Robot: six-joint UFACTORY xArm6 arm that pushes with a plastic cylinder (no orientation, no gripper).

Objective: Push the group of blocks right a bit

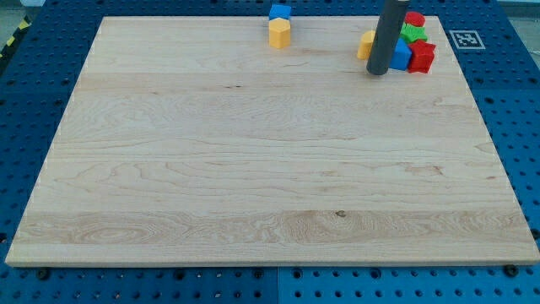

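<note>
The pale wooden board (253, 169) lies bare across its near part. At the far right, my tip (377, 73) — the end of a dark rod that holds nothing — rests on the board, touching a blue block (400, 57) on its right and hiding part of a yellow block (365, 45) on its left. A red block (422, 57) sits just right of the blue one, with a green block (412, 34) and another red block (414, 19) farther back. Well apart to the left, a yellow hexagonal block (279, 34) stands at the far edge — a blue block (279, 13) just behind it.

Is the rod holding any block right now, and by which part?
Nothing is held. My tip stands among the group, against the blue block, yellow block on its left.
</note>
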